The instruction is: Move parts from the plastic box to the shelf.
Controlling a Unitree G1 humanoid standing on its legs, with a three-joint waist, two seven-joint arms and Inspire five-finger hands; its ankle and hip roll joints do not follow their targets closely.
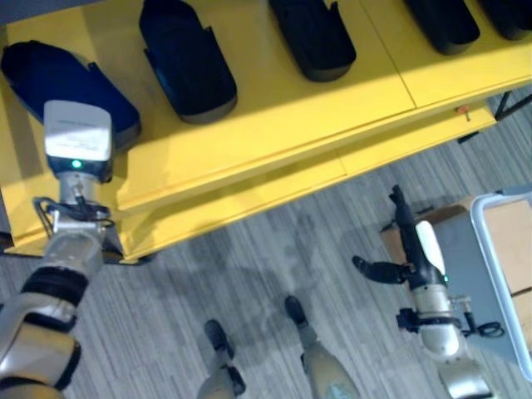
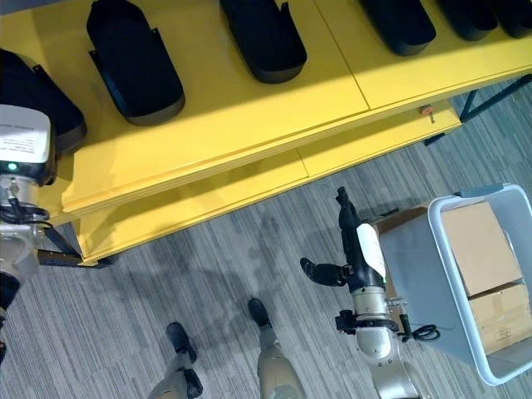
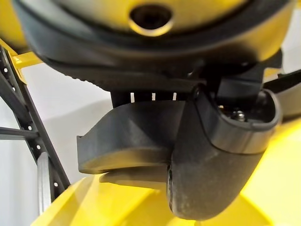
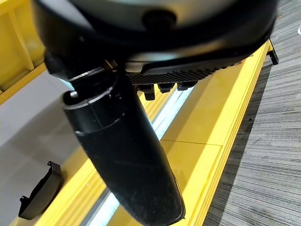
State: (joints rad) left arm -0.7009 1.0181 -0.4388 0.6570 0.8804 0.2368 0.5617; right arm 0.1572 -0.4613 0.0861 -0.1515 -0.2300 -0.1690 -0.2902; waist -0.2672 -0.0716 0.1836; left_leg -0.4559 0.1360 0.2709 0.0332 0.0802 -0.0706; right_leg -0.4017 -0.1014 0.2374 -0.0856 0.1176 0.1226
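A long black moulded part (image 1: 50,79) lies at the far left of the yellow shelf top (image 1: 274,108). My left hand is at its near end, under the white wrist camera. In the left wrist view the thumb (image 3: 211,160) curls against the dark part (image 3: 127,136), just above the yellow surface. My right hand (image 2: 362,241) hangs over the floor beside the grey-blue plastic box (image 2: 416,266), fingers straight, thumb out, holding nothing. The right wrist view shows its thumb (image 4: 127,155) before the shelf.
Several more black parts (image 1: 187,62) lie in a row along the shelf top. A lower yellow shelf level (image 2: 199,199) juts out toward me above grey carpet. Two cardboard boxes (image 2: 478,245) sit inside the plastic box. No black part is seen on a lower level.
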